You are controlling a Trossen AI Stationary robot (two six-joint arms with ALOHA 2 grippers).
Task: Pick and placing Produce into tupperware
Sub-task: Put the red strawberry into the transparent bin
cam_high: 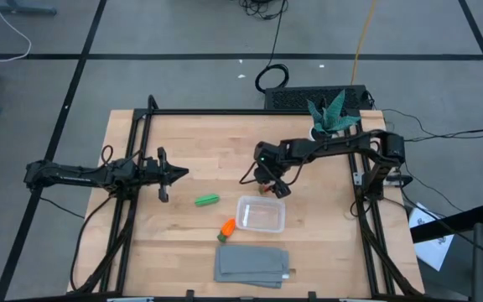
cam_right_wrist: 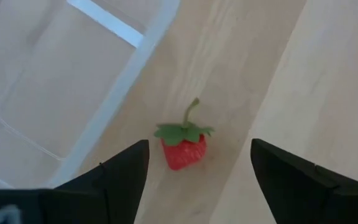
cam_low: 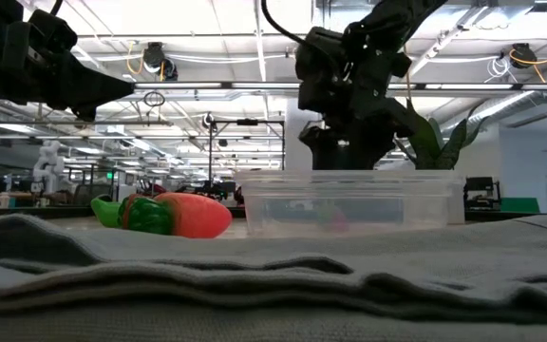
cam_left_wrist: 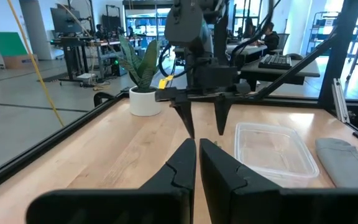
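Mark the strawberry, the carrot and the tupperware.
strawberry [cam_right_wrist: 183, 151]: right wrist view, on its red body.
carrot [cam_high: 227, 227]: high view, on its orange body.
tupperware [cam_high: 261, 214]: high view, on its clear floor.

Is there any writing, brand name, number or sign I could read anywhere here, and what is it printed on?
None can be read.
Tupperware, cloth, carrot, pod, berry: no lettering visible.
Paper sheets beside the table: marks too small to read.
Screens in the room: too blurred to read.
Right end effector, open over the berry, and left end effector, nearly shut: no markings visible.
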